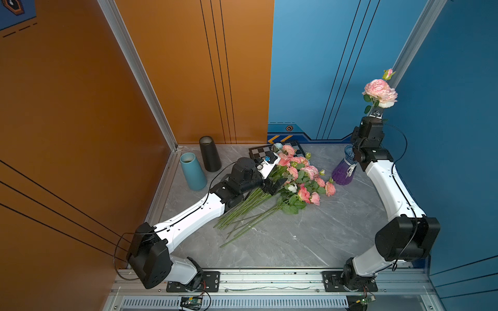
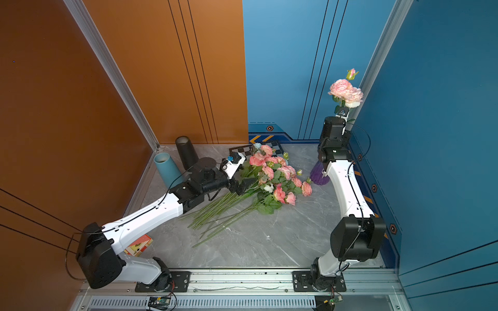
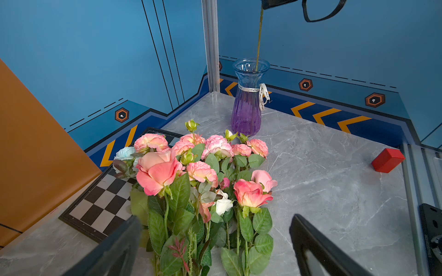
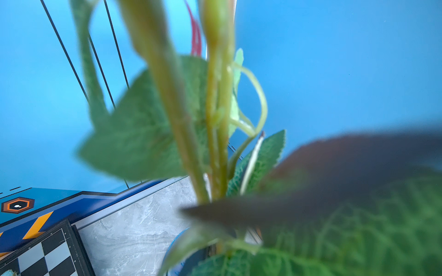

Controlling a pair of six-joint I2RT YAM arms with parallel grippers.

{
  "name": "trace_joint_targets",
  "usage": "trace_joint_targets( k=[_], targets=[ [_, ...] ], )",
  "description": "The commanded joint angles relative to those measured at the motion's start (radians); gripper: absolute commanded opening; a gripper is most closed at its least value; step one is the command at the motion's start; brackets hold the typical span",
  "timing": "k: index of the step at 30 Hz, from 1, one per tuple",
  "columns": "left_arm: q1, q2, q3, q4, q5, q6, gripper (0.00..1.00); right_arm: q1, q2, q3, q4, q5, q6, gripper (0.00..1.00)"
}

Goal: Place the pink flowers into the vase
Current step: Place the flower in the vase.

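Note:
A bunch of pink flowers (image 1: 301,172) (image 2: 280,172) (image 3: 203,172) lies on the grey table, with its long green stems pointing toward the front left. My left gripper (image 1: 273,175) (image 2: 241,175) (image 3: 215,218) stands open, held well above the flowers, with nothing between its fingers. My right gripper (image 1: 376,113) (image 2: 342,111) is raised above the vase (image 1: 343,172) (image 2: 319,175) (image 3: 247,107), a blue-to-purple glass one. It is shut on one pink flower (image 1: 380,93) (image 2: 346,91), held upright. That flower's stem (image 3: 259,35) (image 4: 215,143) hangs down into the vase mouth.
A teal cup (image 1: 192,175) and a black cup (image 1: 210,157) stand at the back left. A checkerboard (image 1: 258,152) lies under the blooms. A white rose (image 3: 223,204) and a pale blue flower (image 3: 124,153) sit among the bunch. A red box (image 3: 387,160) lies near the right edge.

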Motion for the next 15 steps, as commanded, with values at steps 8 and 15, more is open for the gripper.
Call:
trace_joint_targets(
  k=[8,15],
  targets=[
    [-0.008,-0.032,-0.025,0.017,0.000,-0.007,0.99,0.005,-0.004,-0.019,-0.065,0.003,-0.017,0.21],
    [-0.009,-0.030,-0.025,0.017,-0.001,-0.006,0.99,0.007,0.001,-0.018,-0.068,0.002,-0.014,0.27]
  ],
)
